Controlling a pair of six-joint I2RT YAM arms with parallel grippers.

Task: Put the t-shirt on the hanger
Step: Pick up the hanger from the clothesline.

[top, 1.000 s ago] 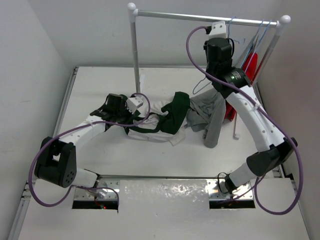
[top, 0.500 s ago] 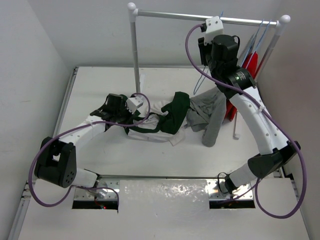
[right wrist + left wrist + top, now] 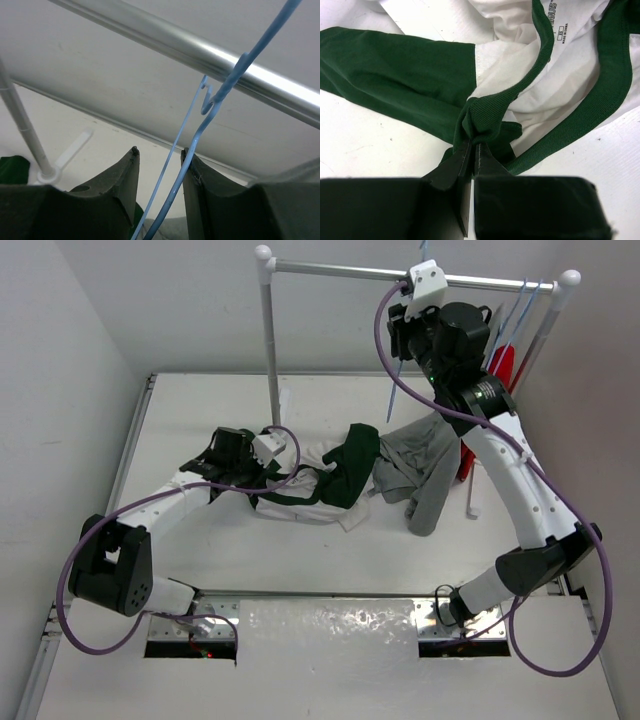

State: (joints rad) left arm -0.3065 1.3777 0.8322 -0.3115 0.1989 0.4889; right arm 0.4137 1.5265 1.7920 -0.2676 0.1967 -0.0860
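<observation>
Watch for the hanger [image 3: 204,126] snagging the rail [image 3: 175,45] just above the right pincer [image 3: 160,150], whose fingers sit apart around its wires, clamp impossible to tell, with the left pincer [image 3: 473,146] pinched together on the t-shirt [image 3: 420,80] collar band, heaped on the surface [image 3: 360,145] just ahead.

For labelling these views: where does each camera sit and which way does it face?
Top external: above, behind, facing down on the table; left arm and right arm show.
Left wrist: faces down at the t-shirt; left gripper pinches its collar.
Right wrist: faces up at the rail; right gripper around the hanger.
Shared with top: t-shirt, hanger.
</observation>
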